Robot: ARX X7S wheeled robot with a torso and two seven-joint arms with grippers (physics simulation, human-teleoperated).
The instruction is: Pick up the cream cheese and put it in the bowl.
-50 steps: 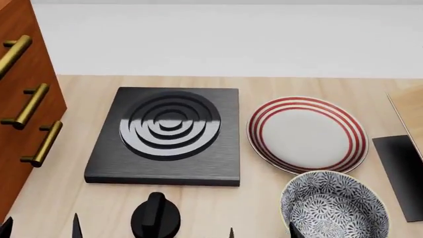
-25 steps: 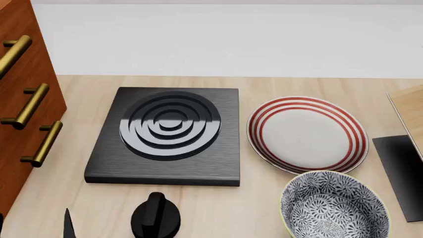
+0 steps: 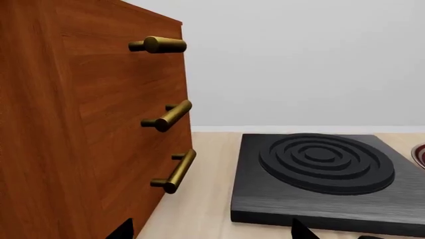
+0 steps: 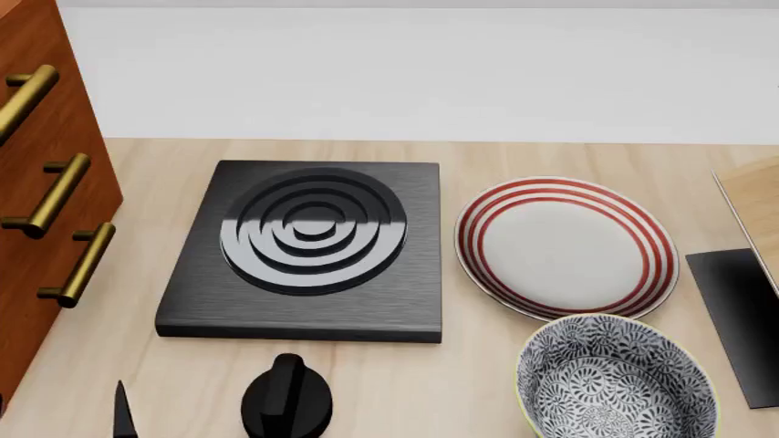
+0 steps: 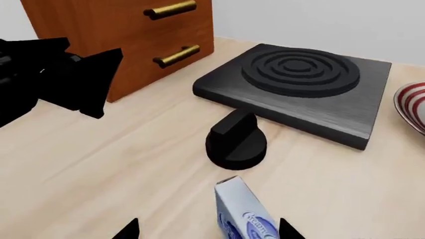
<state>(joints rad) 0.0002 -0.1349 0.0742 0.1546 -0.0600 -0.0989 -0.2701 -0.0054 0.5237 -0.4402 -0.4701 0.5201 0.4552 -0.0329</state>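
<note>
The cream cheese (image 5: 240,213) shows up only in the right wrist view: a small blue and silver box sitting between the two dark fingertips of the right gripper (image 5: 209,230), just in front of the black knob (image 5: 236,140). The fingertips stand well out to either side of the box with gaps, so that gripper looks spread open and not clamped on anything. Can't tell if the box is resting on the tabletop (image 5: 119,164) or not, since its lower end is cut off.

The bowl (image 4: 616,379), the blue flowery one, is at the lower right of the head view, just in front of the red-striped plate (image 4: 565,245) and right of the knob. It's upright and I see nothing in it.

The black burner plate (image 4: 308,248) sits mid-table, with the wooden drawer unit (image 4: 36,182) and its brass handles to its left.

The left gripper (image 3: 209,231) only shows two dark tips, set far apart, near the drawer unit and the burner plate, so it reads as open and holds nothing.
</note>
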